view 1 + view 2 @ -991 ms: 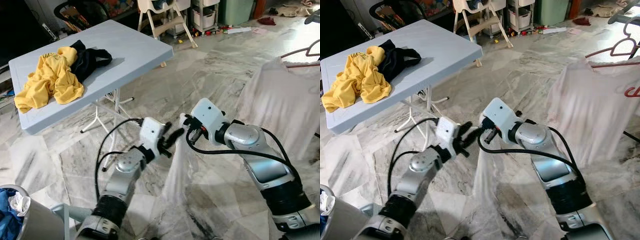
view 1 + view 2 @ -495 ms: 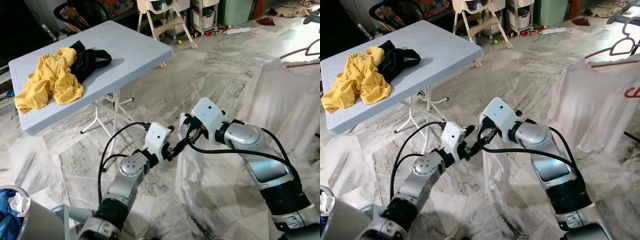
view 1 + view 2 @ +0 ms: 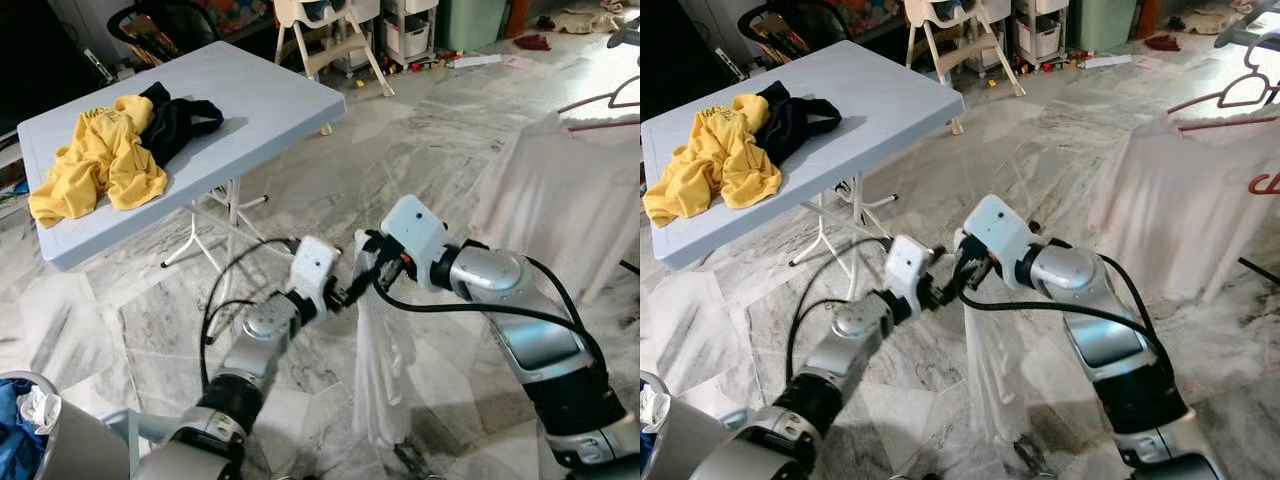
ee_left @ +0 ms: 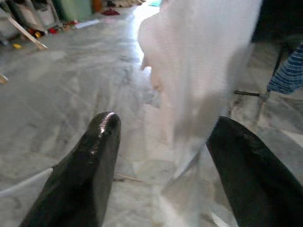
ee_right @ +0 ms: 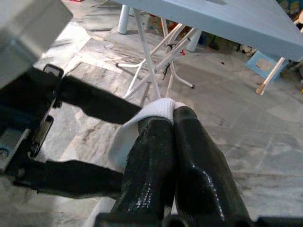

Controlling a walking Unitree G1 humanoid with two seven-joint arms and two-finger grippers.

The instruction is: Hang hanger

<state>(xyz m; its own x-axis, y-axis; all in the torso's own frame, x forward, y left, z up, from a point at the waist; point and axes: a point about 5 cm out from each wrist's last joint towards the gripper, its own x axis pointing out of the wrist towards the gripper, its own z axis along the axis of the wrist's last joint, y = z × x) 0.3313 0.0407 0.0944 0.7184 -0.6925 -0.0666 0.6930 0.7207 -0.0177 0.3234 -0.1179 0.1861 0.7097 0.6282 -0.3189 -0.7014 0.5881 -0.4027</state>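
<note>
Nearest, a grey bin [image 3: 60, 440] at the left jaws' near side, blue and white cloth [image 3: 25, 410] bunched inside.

Right jaws [image 5: 171, 118] clenched on a thick white fold of a garment [image 3: 380, 350]; thin, pale fabric hanging limp below them toward the marble floor [image 3: 420, 150]. Left jaws [image 4: 163, 142] spread wide, glossy black fingers [image 4: 94, 156] either side of the same cloth, tips just beside the right jaws. Touching or not: cannot tell.

Beyond the left jaws, a pale plastic folding bench [image 3: 270, 95] on thin white metal legs, carrying a crumpled yellow shirt [image 3: 100, 160] touching a black one [image 3: 175, 120].

Beyond the right jaws, well apart, a white shirt [image 3: 1180, 210] draped on a thin pink hanger [image 3: 1230, 100]; a red hanger hook [image 3: 1265, 183] at its far edge.
</note>
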